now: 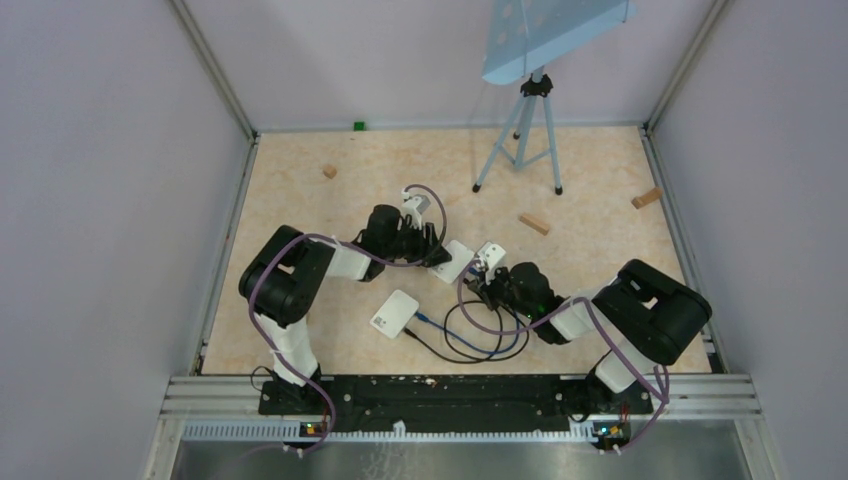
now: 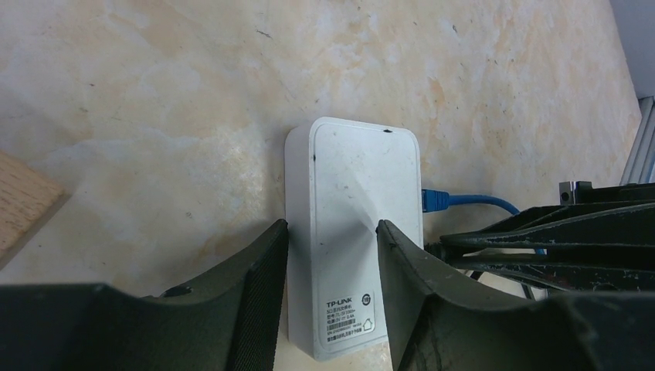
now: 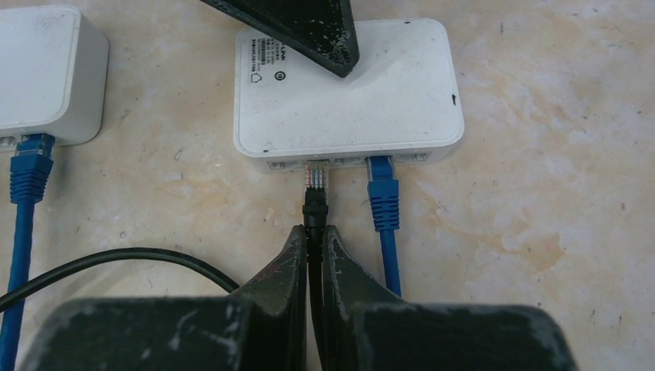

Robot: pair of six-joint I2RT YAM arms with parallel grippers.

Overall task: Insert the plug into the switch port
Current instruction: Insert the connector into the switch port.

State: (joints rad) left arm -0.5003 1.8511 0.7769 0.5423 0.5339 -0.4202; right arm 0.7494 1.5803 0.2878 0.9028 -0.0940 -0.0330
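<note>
Sitting far left on the table [image 3: 541, 193]: a 2nd white switch [image 3: 39, 73] w/ a blue cable [image 3: 27, 178] plugged in. Next, the left gripper [image 2: 332, 232], jaws abt half apart over the task switch [image 2: 363, 162]. One finger [image 2: 263, 286] is against its side wall, the other lies over its top face, so no clamp across it. The task switch lies flat, ports facing the right arm. The plug [image 3: 316, 185] has its clear tip at a port mouth; can't tell how far in. Just right of it, another blue lead [image 3: 384, 205] is seated. The right gripper [image 3: 313, 239] has its jaws pinched together on the black cable [image 3: 116, 259] directly behind the plug.
</note>
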